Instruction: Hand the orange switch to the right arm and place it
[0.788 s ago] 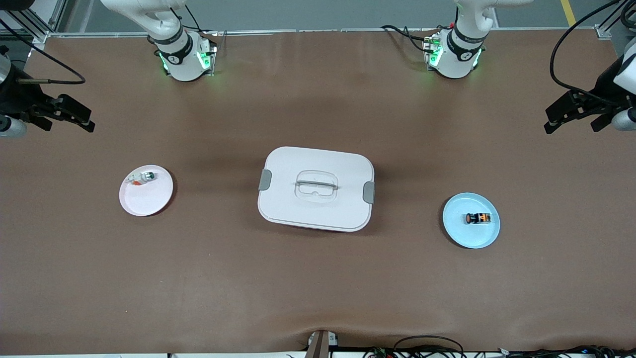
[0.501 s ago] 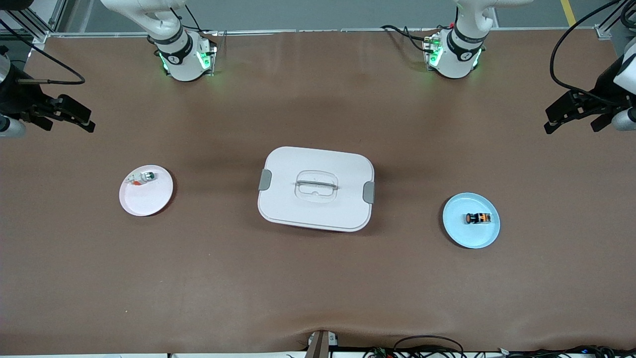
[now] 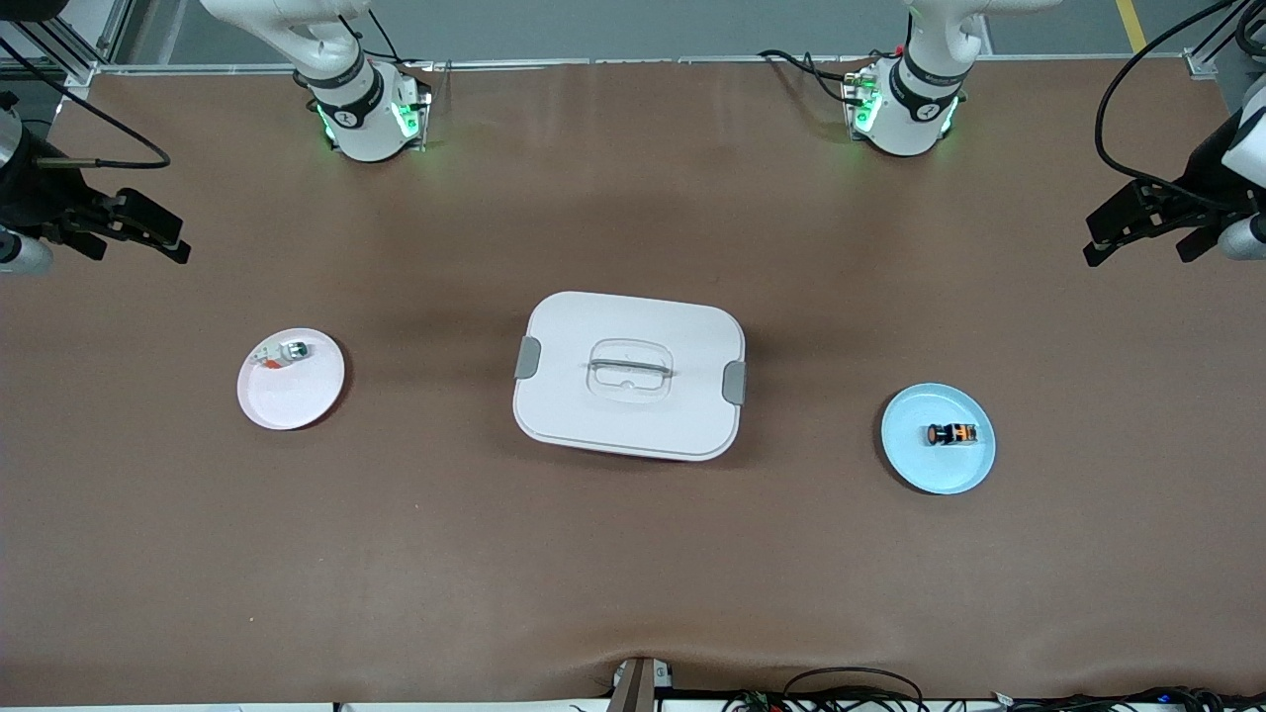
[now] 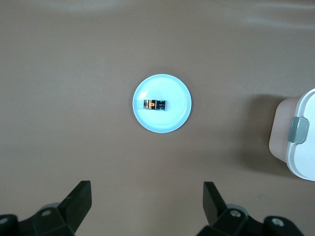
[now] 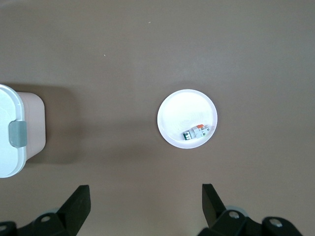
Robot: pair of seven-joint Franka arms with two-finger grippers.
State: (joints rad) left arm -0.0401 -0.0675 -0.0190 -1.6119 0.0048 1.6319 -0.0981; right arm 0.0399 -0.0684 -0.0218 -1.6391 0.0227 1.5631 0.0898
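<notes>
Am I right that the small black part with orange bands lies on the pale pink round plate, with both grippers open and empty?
Not quite. The black part with orange bands lies on the light blue round plate, as the front view shows. The left gripper and right gripper are indeed open and empty.

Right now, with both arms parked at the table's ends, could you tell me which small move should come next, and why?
Probably lower the left end effector, open and empty, toward the tiny black orange-banded switch on the round pale blue plate. The right end effector waits, also open; the switch lies untouched at the left arm's end.
</notes>
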